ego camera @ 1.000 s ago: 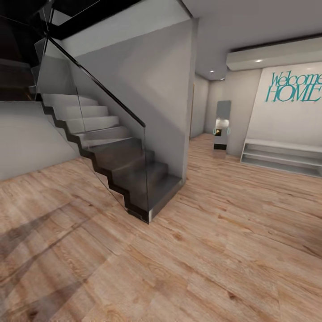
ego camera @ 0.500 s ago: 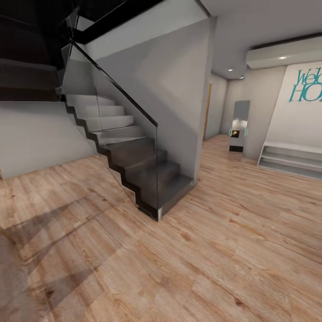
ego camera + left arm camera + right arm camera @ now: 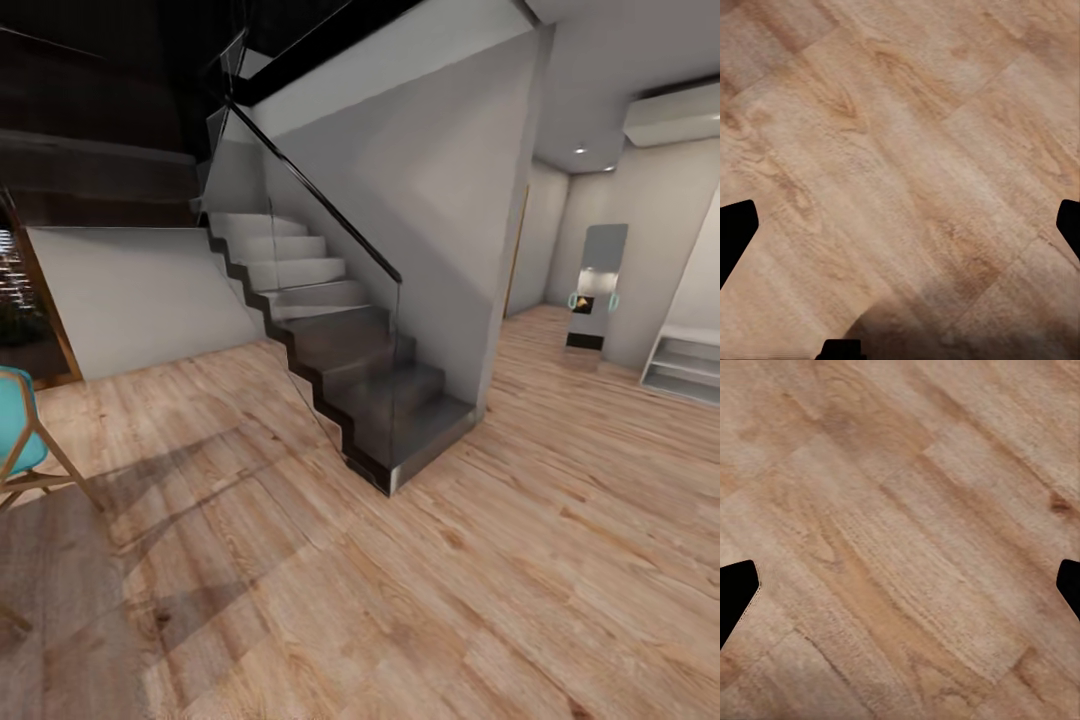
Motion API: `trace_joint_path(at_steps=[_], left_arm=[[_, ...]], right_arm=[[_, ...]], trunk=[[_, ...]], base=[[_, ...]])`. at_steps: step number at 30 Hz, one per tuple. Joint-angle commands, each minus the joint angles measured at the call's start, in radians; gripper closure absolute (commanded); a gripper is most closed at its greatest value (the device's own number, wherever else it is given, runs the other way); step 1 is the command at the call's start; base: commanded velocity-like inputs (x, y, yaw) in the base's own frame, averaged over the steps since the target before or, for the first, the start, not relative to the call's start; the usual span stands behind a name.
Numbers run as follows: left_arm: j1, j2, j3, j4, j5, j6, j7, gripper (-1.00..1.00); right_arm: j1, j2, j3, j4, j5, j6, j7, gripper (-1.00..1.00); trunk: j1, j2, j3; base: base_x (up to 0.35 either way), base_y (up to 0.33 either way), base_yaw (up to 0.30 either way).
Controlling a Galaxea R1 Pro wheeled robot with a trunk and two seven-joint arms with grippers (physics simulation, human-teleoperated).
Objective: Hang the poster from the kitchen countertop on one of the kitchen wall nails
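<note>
The poster, the kitchen countertop and the wall nails are out of view. I am in a hallway with a wooden plank floor [image 3: 480, 580]. In the left wrist view my left gripper [image 3: 900, 232] hangs open over bare floor, its black fingertips [image 3: 735, 236] far apart at the picture's edges. In the right wrist view my right gripper [image 3: 900, 592] is open in the same way, with nothing but planks between its fingertips [image 3: 735, 596].
A dark staircase [image 3: 350, 360] with a glass balustrade stands straight ahead against a grey wall. A turquoise chair [image 3: 18, 425] on wooden legs is close at the left. A tall mirror panel [image 3: 598, 288] and low white shelves [image 3: 688, 368] stand at the far right.
The whole head view has slid to the right, so the camera has turned left. The turquoise chair has come into view and the wall lettering has left it.
</note>
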Motion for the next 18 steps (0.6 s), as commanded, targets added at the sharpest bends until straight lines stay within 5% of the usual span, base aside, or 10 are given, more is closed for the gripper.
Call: trace_joint_path(at_steps=[1,18], left_arm=[[0.000,-0.001,0.002,-0.001,0.000,-0.001,0.000,-1.00],[0.000,-0.001,0.003,-0.001,0.000,-0.001,0.000,-1.00]], right_arm=[[0.000,0.000,0.001,0.001,0.001,-0.003,0.000,-1.00],[0.000,0.000,0.001,0.001,0.003,-0.003,-0.001,-1.00]], trunk=[[0.000,0.000,-0.001],[0.000,0.000,-0.001]], base=[[0.000,0.000,0.294],[0.000,0.000,0.294]])
